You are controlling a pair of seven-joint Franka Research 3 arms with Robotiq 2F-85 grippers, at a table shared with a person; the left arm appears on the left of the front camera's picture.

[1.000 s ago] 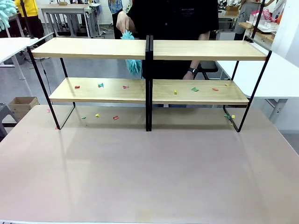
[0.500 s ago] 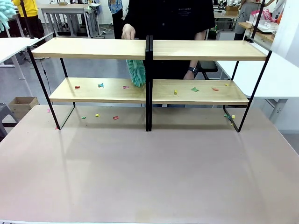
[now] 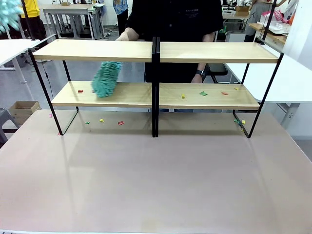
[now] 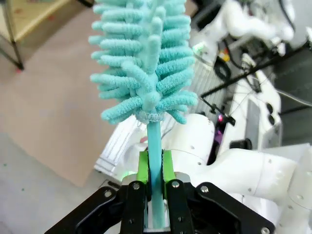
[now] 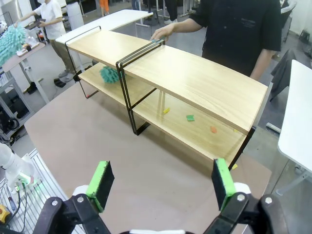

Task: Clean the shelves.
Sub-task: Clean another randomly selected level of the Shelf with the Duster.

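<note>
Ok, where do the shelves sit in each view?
Front view: the shelves span the middle.
Left wrist view: a corner of them, top left.
Right wrist view: upper centre, seen from an angle.
Shared landmark: the tan table they stand on.

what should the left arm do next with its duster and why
Probably swing the left gripper, shut on a duster, toward the lower right board of the shelves. Coloured scraps lie on that board, while the person's duster is on the lower left board, so the right side looks free to sweep.
</note>
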